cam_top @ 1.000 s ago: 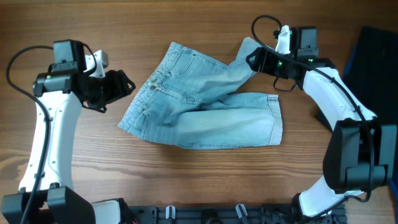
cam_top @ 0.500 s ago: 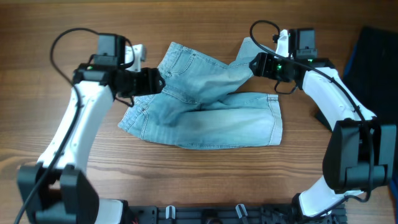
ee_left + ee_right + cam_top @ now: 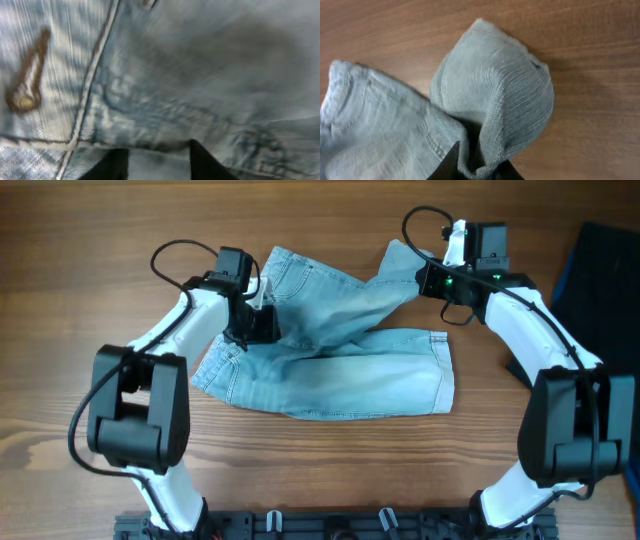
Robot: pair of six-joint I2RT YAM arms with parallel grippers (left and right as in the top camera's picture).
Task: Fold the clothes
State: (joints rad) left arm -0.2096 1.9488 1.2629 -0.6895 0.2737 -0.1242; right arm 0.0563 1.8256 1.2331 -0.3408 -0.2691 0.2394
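The clothes (image 3: 340,370), a pair of faded light blue denim shorts, lie spread on the wooden table (image 3: 100,240), with one leg bunched toward the back right. My left gripper (image 3: 258,323) is down on the waistband area. In the left wrist view, denim (image 3: 200,75) fills the frame and a fold sits between the two dark fingertips of my left gripper (image 3: 159,165). My right gripper (image 3: 420,280) is shut on the raised leg hem. In the right wrist view, the hem (image 3: 495,90) is pinched at my right gripper (image 3: 477,167).
A dark cloth with a blue edge (image 3: 605,270) lies at the far right of the table. A black rack (image 3: 330,525) runs along the front edge. Both arm bases stand near the front corners.
My left arm swung right from the table's left side onto the shorts' waistband, and its jaws narrowed on the denim. My right jaws closed on the leg hem.
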